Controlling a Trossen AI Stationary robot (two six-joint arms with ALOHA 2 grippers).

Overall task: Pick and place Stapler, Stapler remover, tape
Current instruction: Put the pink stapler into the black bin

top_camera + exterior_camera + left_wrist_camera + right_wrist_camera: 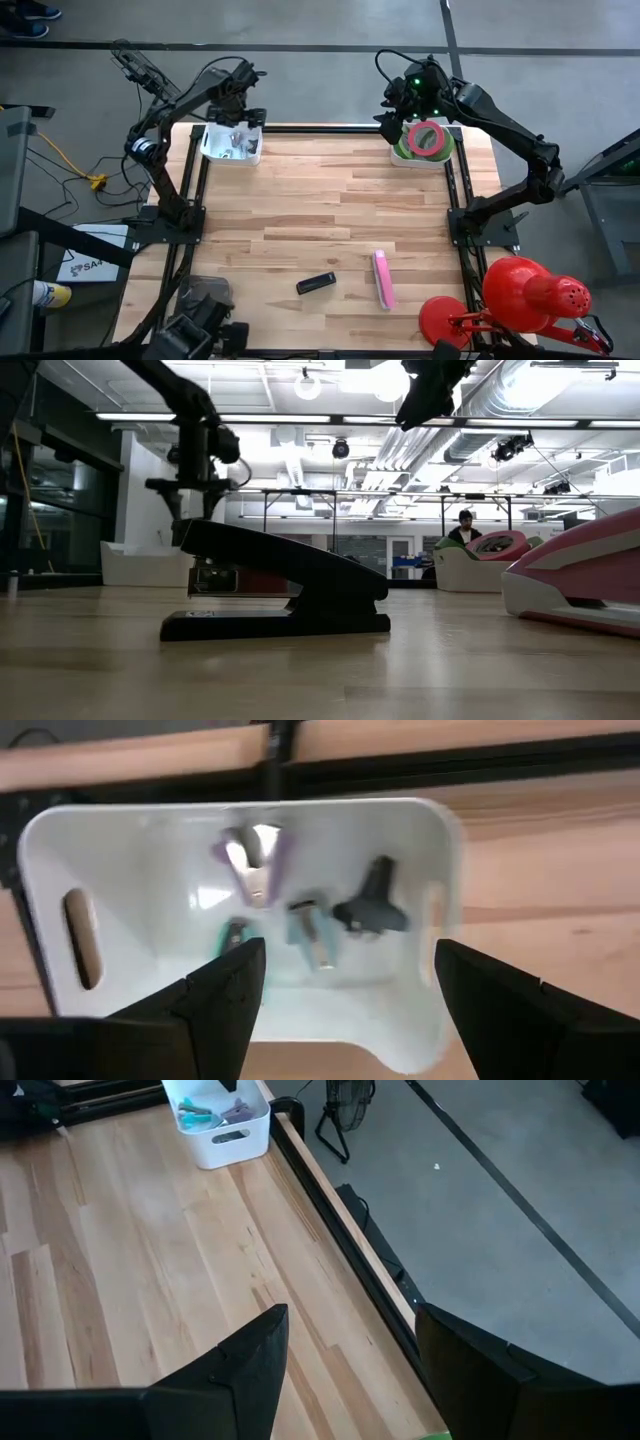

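Wooden bench: left tool spread, empty, above white bin; right tool spread, empty; black stapler lies near-crosswise.

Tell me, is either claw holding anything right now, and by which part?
Nothing is held. The left claw hangs open over the white bin of staple removers. The right claw is open too, with only table between its fingers.

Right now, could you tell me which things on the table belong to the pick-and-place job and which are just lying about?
Job items:
black stapler
pink stapler
tape rolls in the right bin
staple removers in the white bin

Lying about:
red lamp at the table's corner
yellow cable on the floor
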